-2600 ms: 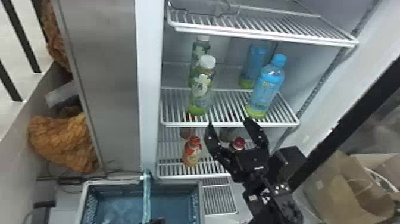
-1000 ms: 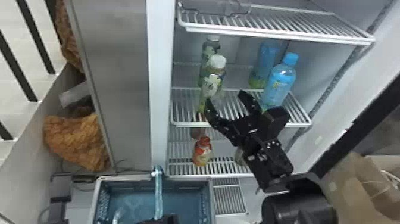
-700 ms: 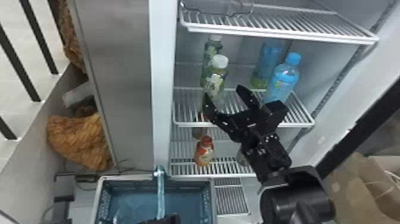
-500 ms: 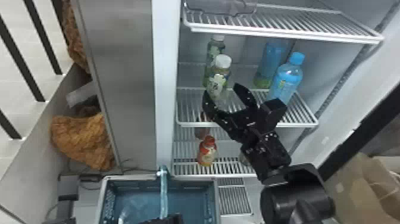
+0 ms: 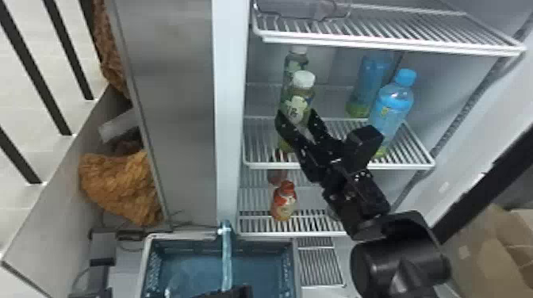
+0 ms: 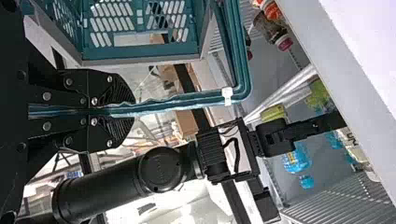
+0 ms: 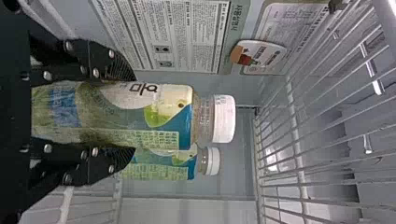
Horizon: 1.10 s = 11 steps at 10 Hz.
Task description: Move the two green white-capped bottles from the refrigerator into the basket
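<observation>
- Between the fingers of the right gripper (image 5: 296,115) stands the front green bottle (image 7: 116,112), upright, with a white cap (image 7: 224,118) and a label of cream, blue and pale green fruit.
- Just behind that bottle, farther into the refrigerator (image 5: 230,119) from the right gripper, is the rear green bottle (image 5: 295,63), matching it in label and white cap and also upright.
- Below and to the left of the right gripper, the teal basket (image 5: 294,261) has openwork walls; a pale shape inside is too blurred to name.
- Around the right gripper, the middle shelf (image 5: 257,165) carries both green bottles, plus a front blue bottle (image 5: 390,103) and a rear blue bottle (image 5: 372,75) to the gripper's right.
- Under the right gripper, the lower shelf (image 5: 317,234) holds an orange bottle (image 5: 284,202) with a red cap.
- Against both sides of the front green bottle, the right gripper's fingers are closed, gripping it below the cap.
- Beside the refrigerator, the left gripper (image 5: 238,292) is clamped on the basket's teal bar (image 5: 226,253), well below the green bottles.
</observation>
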### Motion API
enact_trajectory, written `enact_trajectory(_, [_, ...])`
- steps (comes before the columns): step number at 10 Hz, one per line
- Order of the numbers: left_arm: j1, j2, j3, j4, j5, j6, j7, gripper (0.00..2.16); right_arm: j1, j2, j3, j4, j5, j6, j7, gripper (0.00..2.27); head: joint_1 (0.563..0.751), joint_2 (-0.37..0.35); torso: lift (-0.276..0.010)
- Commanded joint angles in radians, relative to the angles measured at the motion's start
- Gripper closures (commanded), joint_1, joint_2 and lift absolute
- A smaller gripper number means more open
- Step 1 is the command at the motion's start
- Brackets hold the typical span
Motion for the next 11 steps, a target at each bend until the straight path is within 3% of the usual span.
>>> enact_trajectory(1, [0.003,-0.001,0.003,0.000,0.003,0.000,0.000,1.20,0.009,0.000,-0.002,-0.017,-0.010,-0.003,0.000,0.91,0.695,-0.131,-0.004])
enact_trajectory(8, [0.008,-0.003,0.005,0.000,0.003,0.000,0.000,1.20,0.161,-0.008,-0.054,-0.255,-0.018,0.088,0.000,0.91,0.695,-0.155,-0.004])
enact_trajectory(11, [0.013,-0.003,0.007,0.000,0.003,0.000,0.000,1.20,0.237,-0.032,-0.054,-0.393,-0.044,0.164,0.018,0.91,0.695,-0.157,-0.004])
